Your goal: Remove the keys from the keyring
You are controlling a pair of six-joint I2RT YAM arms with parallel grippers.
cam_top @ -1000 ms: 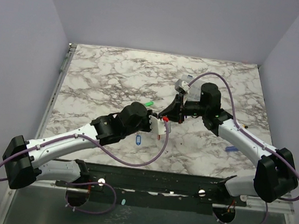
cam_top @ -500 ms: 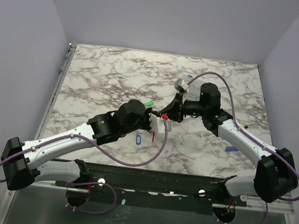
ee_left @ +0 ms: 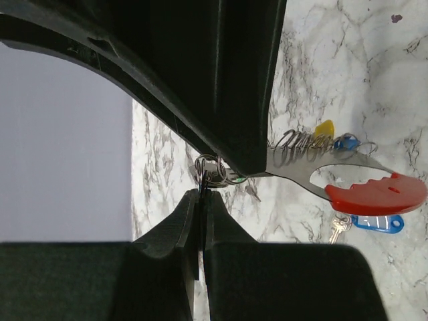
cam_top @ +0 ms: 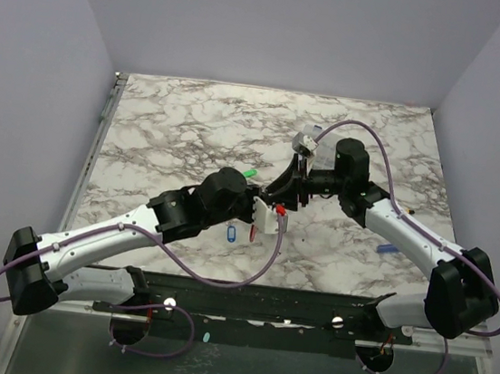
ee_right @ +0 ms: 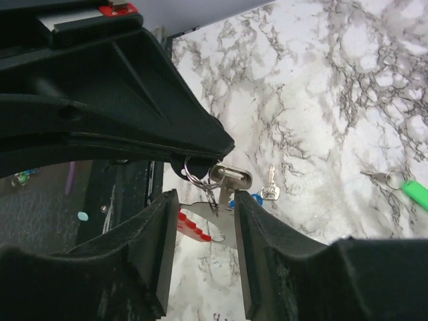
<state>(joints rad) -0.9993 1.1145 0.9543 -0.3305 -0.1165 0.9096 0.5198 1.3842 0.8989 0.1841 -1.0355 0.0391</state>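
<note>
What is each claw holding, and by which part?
Left claw pinches the keyring at its wire edge. Right claw is open, gripping nothing; a key hangs between its jaws.

Shiny metal keyring [ee_left: 207, 164] and keys [ee_right: 269, 182], smooth marbled table [cam_top: 192, 134].

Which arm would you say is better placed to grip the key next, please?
Likely right: the right gripper is open around the key, while the left gripper is shut on the keyring.
</note>
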